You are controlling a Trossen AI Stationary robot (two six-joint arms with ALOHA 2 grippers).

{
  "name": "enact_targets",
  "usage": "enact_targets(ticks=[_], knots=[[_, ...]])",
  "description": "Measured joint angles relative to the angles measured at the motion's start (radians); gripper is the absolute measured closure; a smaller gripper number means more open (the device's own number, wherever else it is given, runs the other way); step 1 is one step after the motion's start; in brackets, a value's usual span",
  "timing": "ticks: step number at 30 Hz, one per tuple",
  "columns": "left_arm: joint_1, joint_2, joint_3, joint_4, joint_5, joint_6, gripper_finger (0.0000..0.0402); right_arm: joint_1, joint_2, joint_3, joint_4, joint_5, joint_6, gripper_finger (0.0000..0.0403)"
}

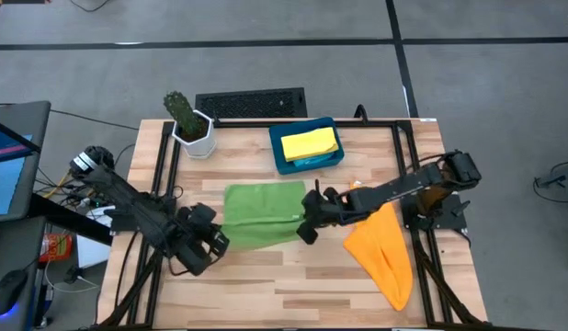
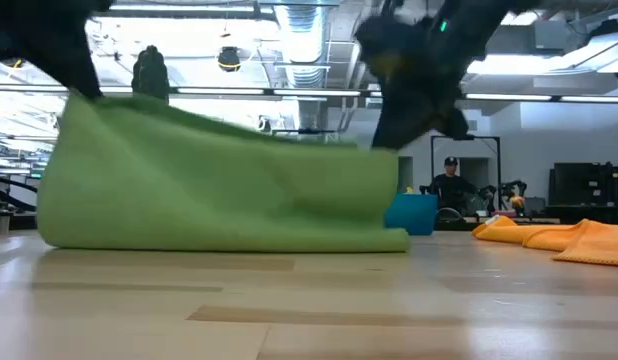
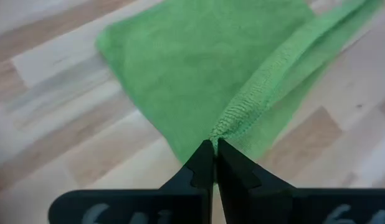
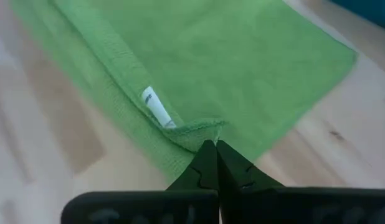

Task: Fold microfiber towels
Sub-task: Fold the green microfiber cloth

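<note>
So from my remote seat I'm looking down at the table point(image 1: 266, 285). Far left, the left arm is reaching in across the table edge, and the left gripper point(image 1: 220, 241) is pinching the near left corner of the green towel point(image 1: 261, 213). Its wrist cam is showing the fingers point(image 3: 202, 163) pressed tight together on the hemmed edge. The towel is sitting mid-table with its front edge lifted off the wood; in the low view it's draping between the two grippers while the rest is lying on the table.

Moving right, the right gripper point(image 1: 307, 230) is clamping the near right corner, fingers point(image 4: 205, 163) squeezed shut right by the little white tag point(image 4: 156, 107).

Behind the green one, a yellow towel point(image 1: 310, 142) is sitting folded in the dark blue tray point(image 1: 281, 162), and a potted cactus point(image 1: 187, 119) is standing to the left of that tray. Furthest right, the orange towel point(image 1: 383, 250) is lying loosely bunched beside the right arm.
</note>
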Motion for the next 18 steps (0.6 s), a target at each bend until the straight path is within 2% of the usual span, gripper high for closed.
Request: enact_targets(ticks=[9,13,18], knots=[[0.097,0.094,-0.096,0.078,-0.031,0.119,0.0401,-0.081,0.057,-0.001,-0.032,-0.024,-0.085,0.0394],[0.126,0.092,-0.102,0.080,-0.020,0.151,0.0401,-0.093,-0.008,-0.001,-0.037,-0.025,-0.086,0.0394],[0.136,0.061,-0.094,0.083,-0.083,0.167,0.0401,-0.081,-0.092,-0.002,-0.108,0.010,-0.049,0.0394]])
